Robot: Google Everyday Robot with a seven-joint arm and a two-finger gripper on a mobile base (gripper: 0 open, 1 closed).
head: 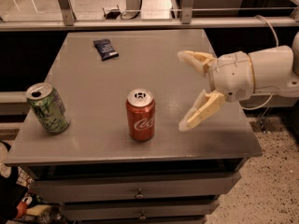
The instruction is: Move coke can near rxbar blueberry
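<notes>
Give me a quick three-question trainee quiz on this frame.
1. True or false: the gripper is shut on the coke can.
2. What lies flat near the table's far edge?
3. Which stands by the table's left edge? A) coke can B) green can C) gripper
Key: 1 false, it hangs open over the table, image-right of the can; 2 rxbar blueberry; 3 B.

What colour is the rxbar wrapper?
Dark blue rxbar, camera view; gripper open, right of coke can.
</notes>
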